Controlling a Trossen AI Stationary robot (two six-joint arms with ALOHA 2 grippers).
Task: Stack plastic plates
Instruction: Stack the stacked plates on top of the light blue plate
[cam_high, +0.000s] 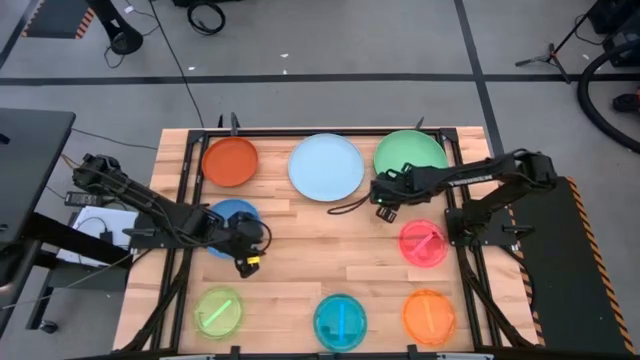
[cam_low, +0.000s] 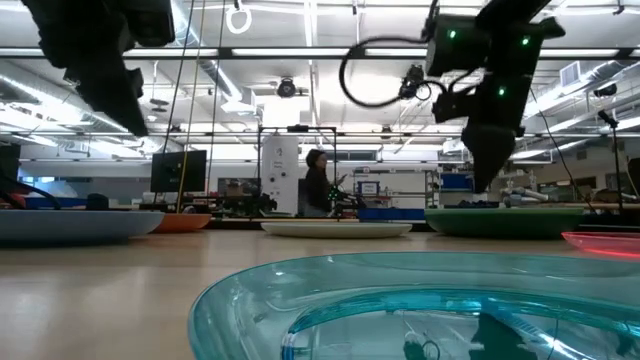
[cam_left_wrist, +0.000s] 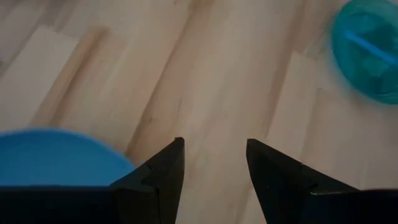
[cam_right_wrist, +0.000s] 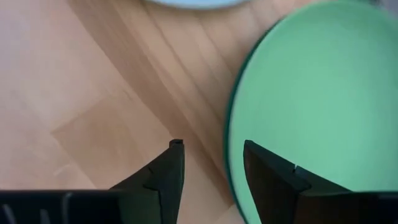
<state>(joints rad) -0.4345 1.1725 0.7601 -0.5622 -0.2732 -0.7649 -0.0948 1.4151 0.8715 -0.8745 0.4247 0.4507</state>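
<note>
Eight plates show on the table. Along the far side lie an orange-red plate (cam_high: 231, 161), a large light blue plate (cam_high: 326, 166) and a large light green plate (cam_high: 411, 155), whose edge (cam_right_wrist: 229, 127) shows a darker green rim beneath. A blue plate (cam_high: 228, 218) and a pink-red plate (cam_high: 423, 242) lie mid-table. Small lime (cam_high: 218, 311), cyan (cam_high: 340, 321) and orange (cam_high: 429, 316) plates lie near. My left gripper (cam_left_wrist: 214, 163) hovers open over bare wood beside the blue plate (cam_left_wrist: 56, 155). My right gripper (cam_right_wrist: 212, 163) hangs open over wood beside the green plate's rim.
A dark metal frame (cam_high: 190, 190) borders the wooden table top on both sides. Bare wood (cam_high: 330, 245) lies at mid-table between the rows of plates. In the low view the cyan plate (cam_low: 420, 310) fills the foreground, and a person (cam_low: 318, 182) stands far off in the room behind.
</note>
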